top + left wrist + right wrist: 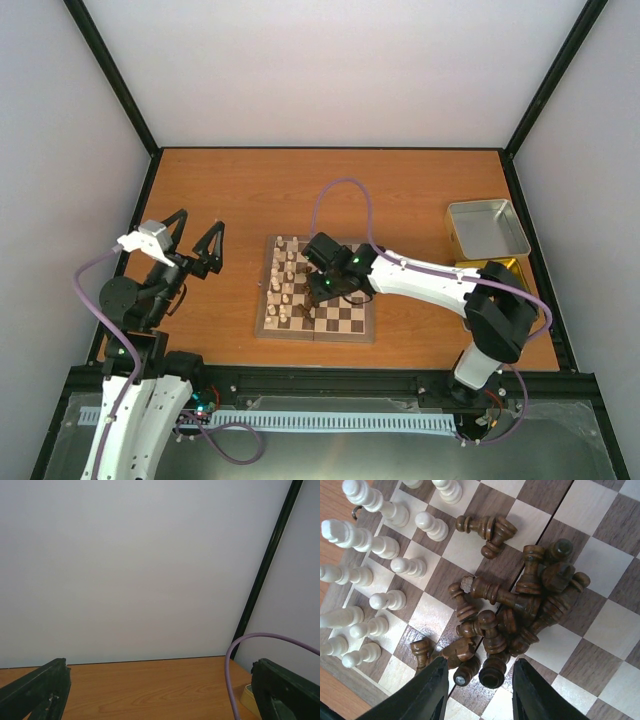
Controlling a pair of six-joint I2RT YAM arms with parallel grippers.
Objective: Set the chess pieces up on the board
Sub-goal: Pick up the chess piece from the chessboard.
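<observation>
right claw [480, 669] hangs low over the board [615, 625], its two black fingers [432, 692] standing partly apart. two of the dark chess pieces [510, 605] lie toppled in the gap between them, close to both inner faces. whether the pads already press on those two cannot be told.

just beyond the fingertips the rest of the dark pieces lie in one tangled heap, nearly all on their sides and many touching or crossing one another. the heap sits on the board's middle seam, in the half of the board nearer the arm bases. two more dark pieces lie a little apart from the heap, still on the board.

cream-white chessmen [385, 547] stand upright in two rows along the board's left edge, each on its own square.

left claw [200, 222] is raised well to the left of the board, fingers spread wide with nothing between them, facing the far wall.

right of the board, off its far right corner, a metal tray [487, 228] rests on the table [400, 190]. a purple cable [340, 185] arches above the board's far edge.
</observation>
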